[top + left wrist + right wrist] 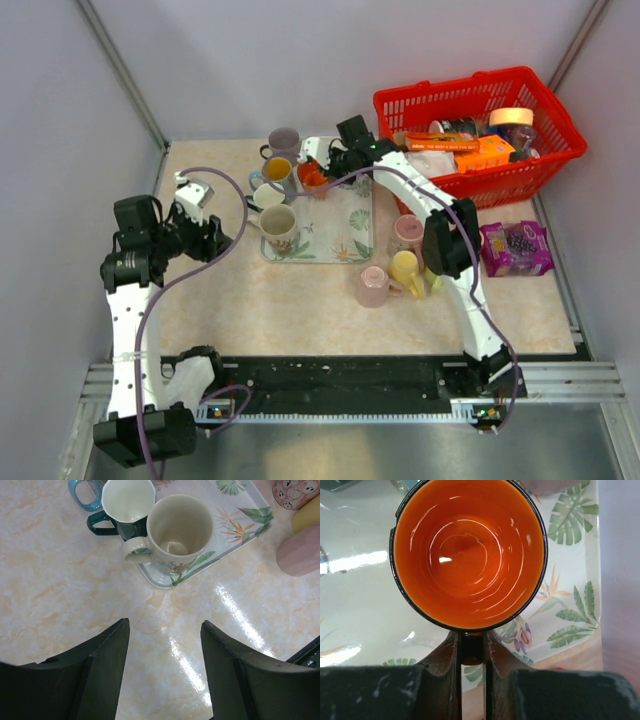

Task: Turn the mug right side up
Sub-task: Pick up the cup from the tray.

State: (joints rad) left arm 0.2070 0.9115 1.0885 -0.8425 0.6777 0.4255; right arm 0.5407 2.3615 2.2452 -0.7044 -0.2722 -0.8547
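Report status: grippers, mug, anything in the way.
Left gripper open, empty. Right gripper shut on orange mug, mouth up, over tray. Cream mug shares tray.

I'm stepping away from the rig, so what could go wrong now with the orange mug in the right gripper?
The right gripper pinches the orange mug only by its handle, so it might swing or slip. It is also over a crowded tray, close to the yellow-lined mug, which it could knock.
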